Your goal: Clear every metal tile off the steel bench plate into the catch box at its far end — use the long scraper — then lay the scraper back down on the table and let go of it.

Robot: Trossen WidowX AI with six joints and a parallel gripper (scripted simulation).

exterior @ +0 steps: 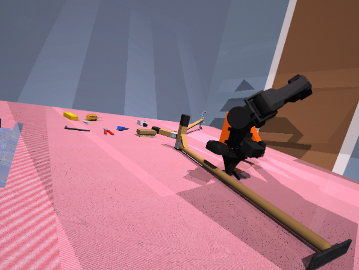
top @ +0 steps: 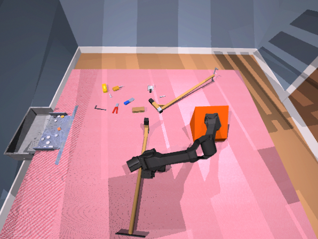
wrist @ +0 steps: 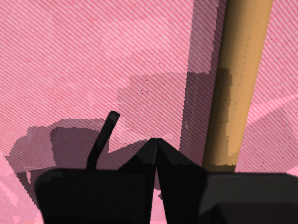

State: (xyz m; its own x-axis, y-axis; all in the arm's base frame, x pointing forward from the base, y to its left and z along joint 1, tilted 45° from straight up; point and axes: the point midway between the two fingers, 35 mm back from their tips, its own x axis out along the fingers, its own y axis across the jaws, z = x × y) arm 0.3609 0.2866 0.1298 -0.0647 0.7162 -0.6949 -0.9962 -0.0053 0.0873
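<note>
The long scraper (top: 138,184) (exterior: 256,200) (wrist: 240,75) lies flat on the pink table: a wooden pole with a dark blade (top: 132,234) (exterior: 328,254) at the near end. My gripper (top: 147,174) (exterior: 233,175) (wrist: 155,143) is shut with its fingertips together and nothing between them. It sits low at the table just beside the pole's middle, which passes to the right of the fingers in the wrist view. The steel bench plate (top: 64,130) (exterior: 7,150) at the far left carries several small tiles (top: 48,137). The grey catch box (top: 21,133) adjoins it.
A short dark bent rod (wrist: 102,140) lies left of the fingers. A second long wooden tool (top: 187,93) lies at the back. Small tools lie scattered there: a yellow block (top: 104,88), red pliers (top: 115,109), a brown block (top: 138,109). The arm's orange base (top: 213,112) stands at the right.
</note>
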